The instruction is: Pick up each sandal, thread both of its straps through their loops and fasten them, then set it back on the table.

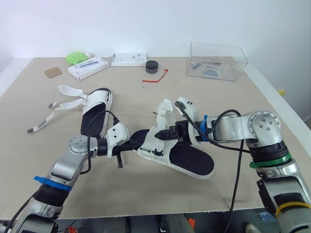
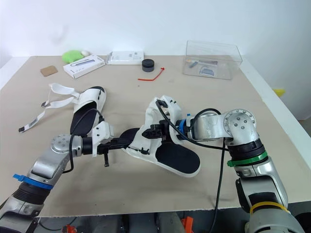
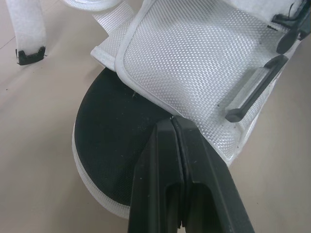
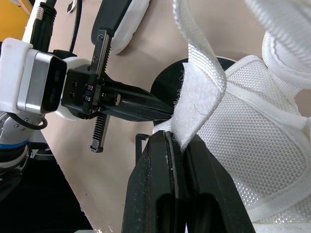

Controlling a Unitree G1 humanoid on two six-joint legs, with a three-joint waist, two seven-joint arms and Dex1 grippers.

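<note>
The sandal (image 1: 190,161) has a matt black footbed with a fine grain. Its upper (image 3: 194,63) is white woven mesh cloth, bound at the edge with smooth white tape. Its strap (image 4: 200,73) is ribbed white webbing ending in a fuzzy, felt-like patch. The loop (image 3: 252,92) on the upper is smooth black plastic with a slight sheen. The left tool (image 3: 172,124), pinched on the mesh edge, and the right tool (image 4: 179,141), pinched on the strap, are matt black plastic, the right one scuffed. The desk (image 1: 243,116) under the sandal is smooth, matt beige board. Beyond the sandal, a box (image 1: 216,60) is clear glossy plastic.
</note>
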